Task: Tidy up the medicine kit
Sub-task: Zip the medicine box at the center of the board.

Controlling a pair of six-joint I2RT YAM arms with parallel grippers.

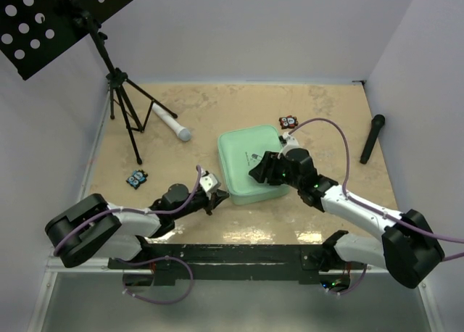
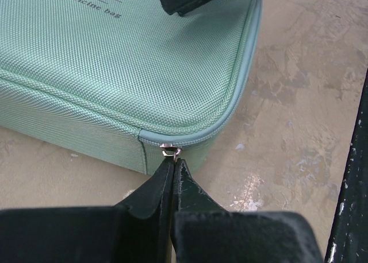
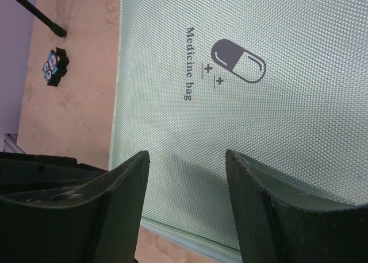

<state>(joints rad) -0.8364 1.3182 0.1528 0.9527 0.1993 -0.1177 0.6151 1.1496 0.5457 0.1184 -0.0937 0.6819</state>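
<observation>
Left gripper (image 2: pixel 173 164), jaws closed at metal zip pull (image 2: pixel 171 151) of mint-green fabric medicine kit (image 2: pixel 115 73); right gripper (image 3: pixel 187 165), jaws open above lid (image 3: pixel 287 136).

One medicine kit (image 1: pixel 243 147), two small gadgets (red one (image 1: pixel 288 121), blue one (image 1: pixel 137 177)), one white cylinder (image 1: pixel 172 122), one black stick (image 1: pixel 373 138), one tripod (image 1: pixel 116 77).

matt woven-cloth medicine kit (image 2: pixel 115 73), small metal zip pull (image 2: pixel 171 151)
</observation>
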